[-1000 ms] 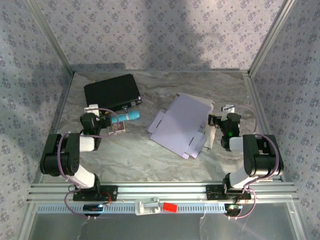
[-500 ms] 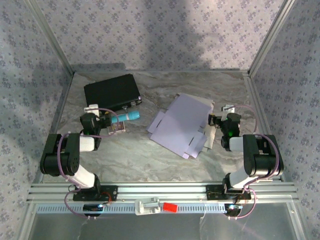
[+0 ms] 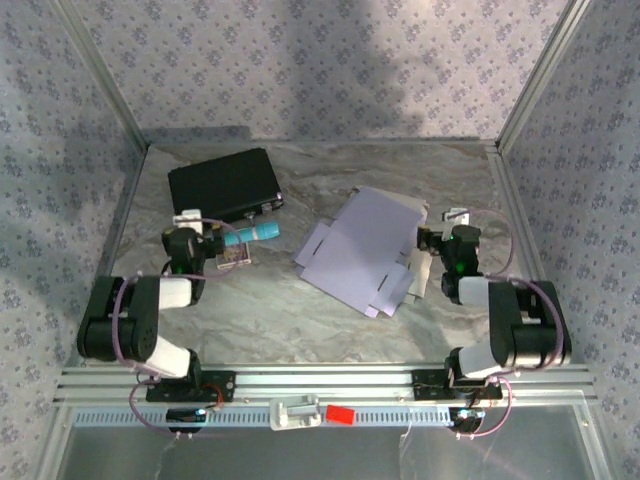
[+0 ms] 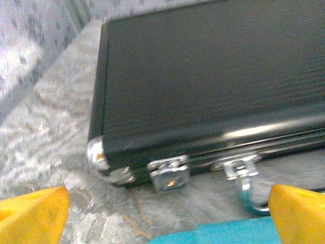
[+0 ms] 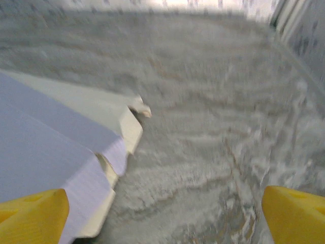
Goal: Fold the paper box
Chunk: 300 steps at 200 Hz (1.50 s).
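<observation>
Looking from above, the lavender paper box (image 3: 360, 250) lies flat and unfolded mid-table, with the right gripper (image 3: 427, 262) just beside its right edge and the left gripper (image 3: 228, 256) near a black case (image 3: 222, 183). Left wrist: jaws wide, empty. Right wrist: jaws wide, empty. Judged step: approach, and a flap needs grasping next.

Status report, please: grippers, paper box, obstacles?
Left gripper open, right gripper open, both empty. Paper box unfolded, beside right gripper. Black case far left, clear of box.
</observation>
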Available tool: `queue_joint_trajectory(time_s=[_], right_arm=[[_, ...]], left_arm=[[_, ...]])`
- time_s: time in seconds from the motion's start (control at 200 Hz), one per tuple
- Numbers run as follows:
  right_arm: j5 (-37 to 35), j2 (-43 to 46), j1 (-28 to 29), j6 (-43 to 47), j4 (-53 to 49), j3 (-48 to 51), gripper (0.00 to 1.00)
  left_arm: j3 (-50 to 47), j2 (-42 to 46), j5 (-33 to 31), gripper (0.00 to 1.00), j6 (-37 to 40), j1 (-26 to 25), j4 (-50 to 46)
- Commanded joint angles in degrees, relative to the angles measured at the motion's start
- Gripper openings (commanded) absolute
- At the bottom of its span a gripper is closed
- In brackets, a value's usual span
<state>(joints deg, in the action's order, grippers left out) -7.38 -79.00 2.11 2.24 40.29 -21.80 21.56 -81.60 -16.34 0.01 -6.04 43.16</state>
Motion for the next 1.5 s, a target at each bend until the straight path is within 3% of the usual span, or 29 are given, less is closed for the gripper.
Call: queue_joint_trajectory(time_s=[0.0,0.095,0.13,0.165,0.21,0.26,0.32,0.35,0.41,0.555,0.76,0.894,1.174,1.494], right_arm=[[-10.6,10.7,5.1,2.9,-3.3,-0.7,0.99],[-15.5,19.4,10.6,2.1,-15.9,-10.2,0.99],[-17.3,20.7,12.5,2.0,-22.4,-16.4,0.99],[-21.0,20.6,15.0,-0.2,-29.3,-23.3,0.99],[-23.6,18.7,16.0,-8.8,-41.3,-33.2,0.99],[-20.2,15.1,13.9,-19.8,-56.5,-43.3,0.99],[-20.1,10.0,10.3,-40.1,-78.1,-55.0,0.99],[-14.1,7.9,7.2,-44.4,-83.6,-58.3,0.99],[0.1,5.5,1.8,-41.9,-81.8,-59.9,0.98],[0.7,5.9,4.1,-42.2,-86.4,-58.0,0.86],[19.2,9.4,4.0,-42.5,-87.0,-42.0,0.75],[30.7,10.6,2.5,-37.7,-81.0,-29.1,0.74],[35.8,8.9,-0.1,-35.8,-69.8,-19.3,0.71],[38.7,2.4,-3.8,-28.4,-65.4,-19.8,0.67]], left_arm=[[1.1,10.1,-10.5,1.0,5.2,-7.0,-0.9],[7.3,16.2,-16.3,1.0,4.3,-12.5,-5.7],[12.9,17.5,-19.5,1.0,0.2,-13.4,-14.4],[20.9,18.2,-19.6,1.0,-7.6,-13.2,-29.3],[32.0,17.1,-15.1,1.0,-21.3,-10.7,-50.6],[40.8,13.8,-11.2,1.0,-39.0,-6.6,-67.1],[43.5,10.0,5.2,1.0,-45.4,0.0,-67.9],[43.9,8.1,13.2,0.93,-47.5,1.9,-66.3],[46.4,5.4,16.3,0.86,-50.5,0.7,-68.2],[47.1,3.8,16.1,0.78,-53.7,-9.4,-74.3],[35.1,2.7,22.7,0.62,-62.8,-23.1,-69.1],[34.1,-2.9,24.8,0.6,-64.3,-29.9,-64.8],[38.9,-13.1,30.3,0.59,-61.9,-29.7,-63.5],[44.9,-19.1,31.4,0.52,-57.6,-25.4,-65.2]])
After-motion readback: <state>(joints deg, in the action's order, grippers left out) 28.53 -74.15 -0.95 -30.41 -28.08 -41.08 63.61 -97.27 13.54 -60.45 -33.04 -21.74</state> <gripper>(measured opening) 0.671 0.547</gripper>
